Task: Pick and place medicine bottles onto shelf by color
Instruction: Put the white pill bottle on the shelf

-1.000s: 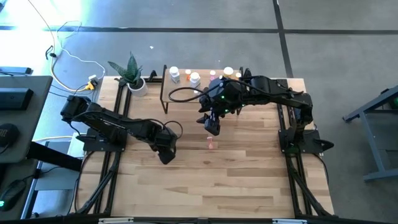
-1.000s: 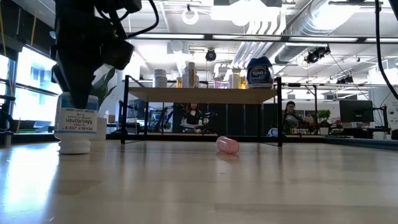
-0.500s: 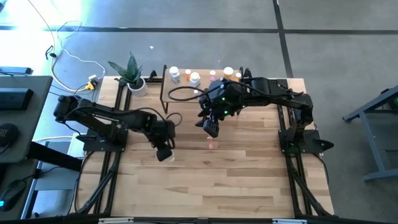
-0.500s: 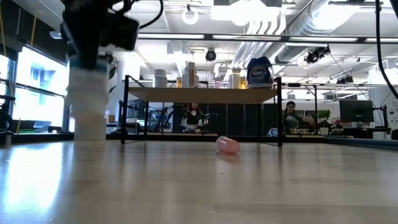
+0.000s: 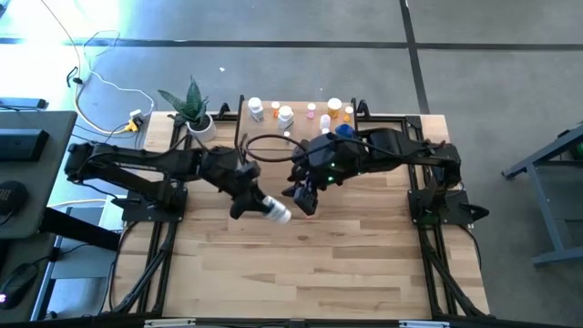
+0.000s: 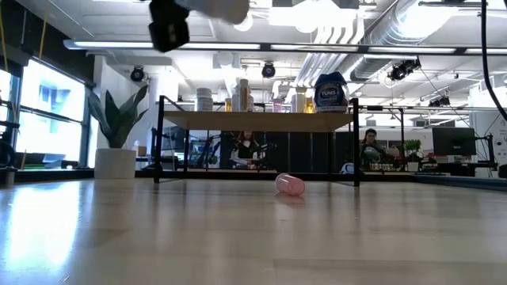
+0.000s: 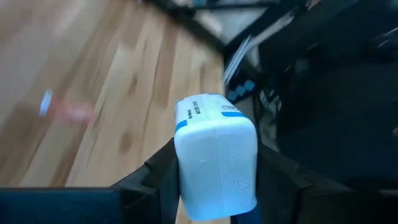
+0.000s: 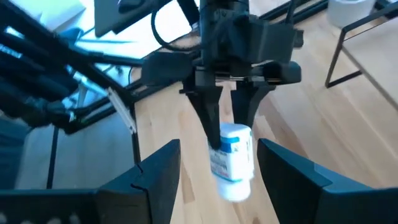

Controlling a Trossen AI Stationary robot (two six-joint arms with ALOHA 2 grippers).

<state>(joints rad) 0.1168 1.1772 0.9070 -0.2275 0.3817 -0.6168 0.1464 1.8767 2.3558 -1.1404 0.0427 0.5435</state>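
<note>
The white bottle with a blue label point(image 5: 276, 213) is in my left gripper point(image 5: 250, 202), high above the table's middle; it also shows at the top of the low view point(image 6: 215, 8). My right gripper point(image 5: 305, 199) is open and faces that bottle point(image 8: 233, 163) from the right without touching it. A pink bottle point(image 6: 290, 184) lies on its side on the table in front of the shelf point(image 6: 257, 119). The shelf point(image 5: 301, 128) stands at the far edge and carries several bottles point(image 5: 284, 114). My left gripper point(image 7: 214, 155) is shut on the white bottle and pinches its body point(image 7: 214, 134) between the two fingers point(image 8: 213, 118). The labelled part and the free end point(image 8: 235, 186) stick out past the fingertips. The bottle is lifted clear of the table and lies tilted, pointing at my right gripper.
A potted plant point(image 5: 194, 111) stands at the far left corner beside the shelf. Black frame rails point(image 5: 164, 237) run along both sides of the table. People and desks show in the room behind the shelf point(image 6: 368, 146).
My left gripper has lifted the white bottle off the table from where it stood at the left and carried it up and right toward the middle. It has tipped the bottle from upright to nearly level. My right gripper has shifted slightly toward the near edge.
</note>
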